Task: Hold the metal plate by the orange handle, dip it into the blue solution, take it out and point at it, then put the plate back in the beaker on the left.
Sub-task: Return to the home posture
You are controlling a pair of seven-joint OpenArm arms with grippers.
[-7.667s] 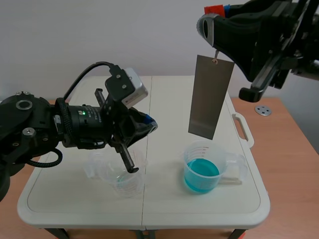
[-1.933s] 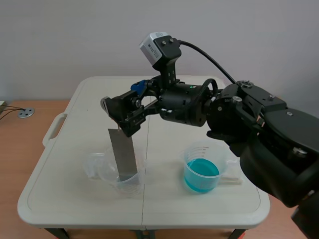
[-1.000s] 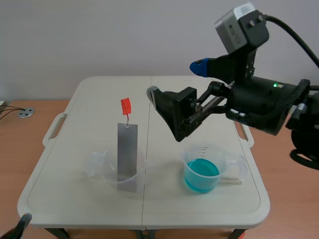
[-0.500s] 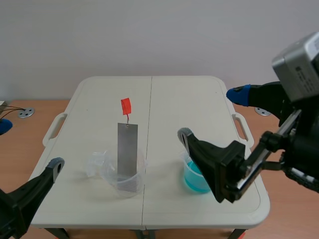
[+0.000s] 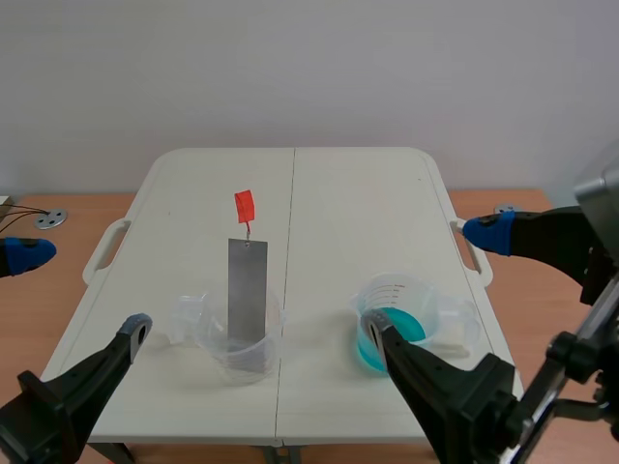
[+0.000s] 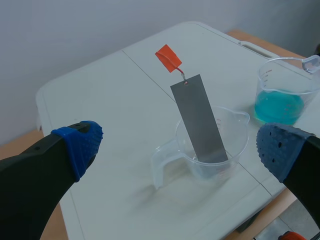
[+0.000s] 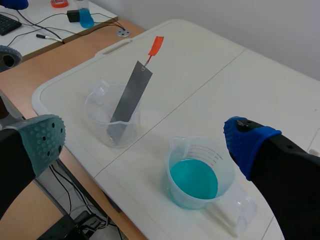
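The grey metal plate [image 5: 246, 295] stands leaning in the clear left beaker [image 5: 237, 340], its orange handle [image 5: 245, 205] sticking up free. To its right stands the beaker of blue solution [image 5: 392, 327]. My left gripper [image 5: 77, 295] is low at the table's near left corner, open and holding nothing. Low at the near right, my right gripper [image 5: 430, 280] is open too, close to the blue beaker. The left wrist view has the plate [image 6: 199, 120] and handle [image 6: 167, 56] ahead of its open gripper [image 6: 180, 145]. Ahead of the open right gripper [image 7: 145, 140] are the plate [image 7: 129, 100] and blue beaker [image 7: 197, 172].
The white folding table [image 5: 348, 193] has carry handles at both sides [image 5: 471, 253]. A small metal disc [image 5: 45, 219] lies on the wooden surface at the left. A side desk with cables and a blue bottle [image 7: 86, 18] lies beyond the table.
The right arm has drawn back from above the table's middle down to the near right. The left arm has come back into view at the near left. The plate has been put in the left beaker.
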